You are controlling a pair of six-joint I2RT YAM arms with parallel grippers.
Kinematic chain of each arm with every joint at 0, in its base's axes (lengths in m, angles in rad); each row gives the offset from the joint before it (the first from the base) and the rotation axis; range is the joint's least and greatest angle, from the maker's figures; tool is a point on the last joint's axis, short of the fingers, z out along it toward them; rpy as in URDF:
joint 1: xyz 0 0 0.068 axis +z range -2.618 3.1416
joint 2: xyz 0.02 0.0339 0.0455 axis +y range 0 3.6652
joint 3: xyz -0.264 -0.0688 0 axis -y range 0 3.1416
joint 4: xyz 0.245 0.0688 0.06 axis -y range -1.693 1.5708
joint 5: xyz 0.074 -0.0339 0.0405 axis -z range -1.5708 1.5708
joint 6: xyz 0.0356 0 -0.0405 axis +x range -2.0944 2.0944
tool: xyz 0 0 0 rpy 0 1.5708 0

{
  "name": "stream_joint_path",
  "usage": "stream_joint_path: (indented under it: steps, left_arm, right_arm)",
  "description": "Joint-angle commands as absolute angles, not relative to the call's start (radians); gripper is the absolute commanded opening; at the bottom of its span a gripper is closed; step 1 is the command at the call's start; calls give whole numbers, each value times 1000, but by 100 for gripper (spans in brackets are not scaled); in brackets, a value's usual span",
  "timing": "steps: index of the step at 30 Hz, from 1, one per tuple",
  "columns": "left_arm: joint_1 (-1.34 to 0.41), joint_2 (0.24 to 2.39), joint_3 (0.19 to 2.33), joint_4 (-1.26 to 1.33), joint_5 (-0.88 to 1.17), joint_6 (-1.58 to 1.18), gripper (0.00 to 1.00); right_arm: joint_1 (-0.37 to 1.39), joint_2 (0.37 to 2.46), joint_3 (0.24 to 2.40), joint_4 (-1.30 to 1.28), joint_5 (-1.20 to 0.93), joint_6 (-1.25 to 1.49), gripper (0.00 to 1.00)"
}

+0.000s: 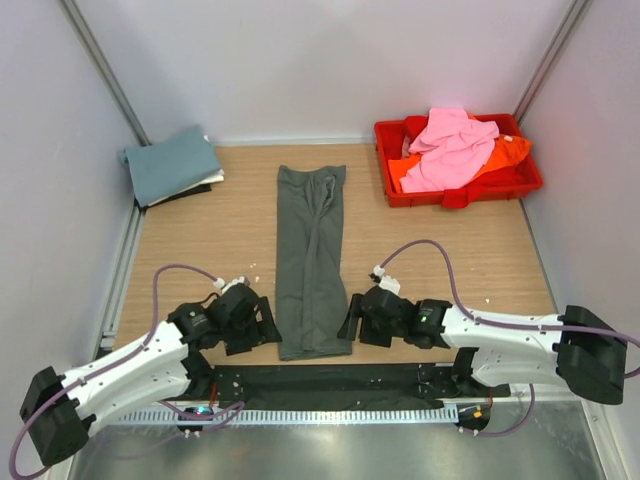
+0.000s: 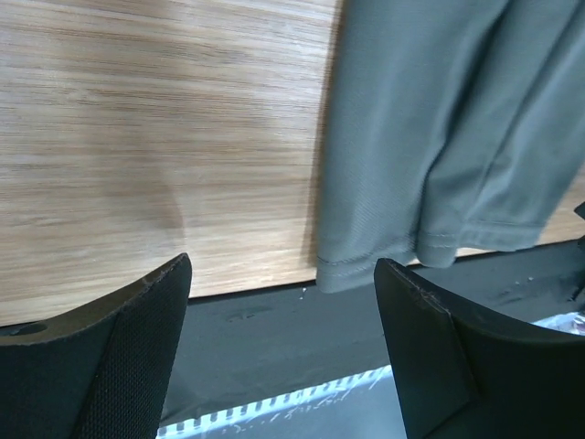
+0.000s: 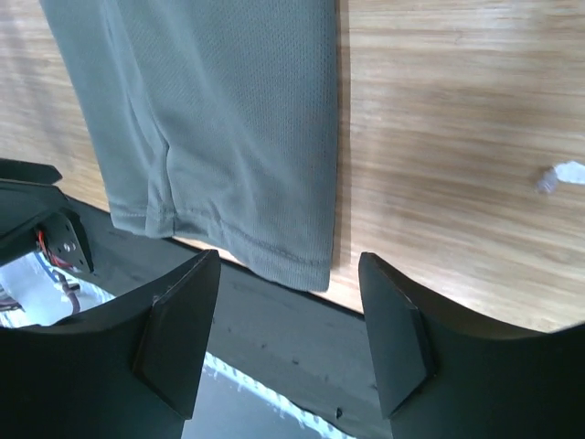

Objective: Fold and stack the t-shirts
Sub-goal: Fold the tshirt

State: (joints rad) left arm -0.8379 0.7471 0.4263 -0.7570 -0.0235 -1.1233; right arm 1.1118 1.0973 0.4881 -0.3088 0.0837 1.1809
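Down the middle of the wooden table (image 1: 200, 240) lies the dark grey t-shirt (image 1: 312, 260), folded into one long narrow strip that runs from the far side towards the arms. Its near hem reaches the edge of the wood, and in both wrist views it just laps onto the black strip (image 1: 330, 380) along the table's front.

The left gripper (image 1: 258, 326) sits low, just beside the shirt's near left corner. Its jaws are spread wide with nothing between them, and its wrist view shows bare wood and that black strip in the gap. The right gripper (image 1: 356, 318) mirrors it at the near right corner, jaws parted as well and holding no cloth. The hem corner lies just ahead of its two fingers. Neither gripper touches the shirt, as far as these angles show.

In the far left corner sits a folded dusty teal t-shirt (image 1: 170, 165) on top of a small pile. A white layer (image 1: 208, 181) peeks out beneath it, possibly the white shirt, though the edge is too thin to be sure.

In the far right corner is the red plastic tray (image 1: 520, 182), with the pink t-shirt (image 1: 450, 150) crumpled on top and the orange t-shirt (image 1: 508, 152) bunched under it. Both are unfolded.

A small white scrap (image 3: 558, 176) lies on the wood to the right of the grey shirt.
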Motion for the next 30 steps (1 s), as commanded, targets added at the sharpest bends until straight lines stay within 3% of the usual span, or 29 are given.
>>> stream_joint_path:
  steps: [1, 14, 18, 21, 24, 27, 30]
  left_arm:
    - [-847, 785, 417, -692, -38, -1158, 81]
    - [-974, 868, 341, -539, -66, -1282, 67]
    - [-989, 876, 333, -508, -72, -1289, 41]
    - [-989, 885, 339, -500, -74, -1278, 35]
    - [-994, 888, 341, -483, -68, -1273, 35]
    - [-1003, 905, 353, -471, -67, -1267, 45]
    - [-1026, 925, 364, -462, -75, -1273, 49]
  right_arm:
    - [1118, 1141, 479, -219, 121, 1210, 68]
    - [1132, 1204, 426, -130, 104, 1227, 45]
    - [1134, 1203, 414, -126, 103, 1229, 31]
    - [1134, 1193, 403, -123, 106, 1233, 25]
    - [1135, 1180, 394, -123, 104, 1239, 22]
    - [1135, 1167, 394, -129, 107, 1236, 20]
    - [1135, 1161, 393, -133, 110, 1236, 20]
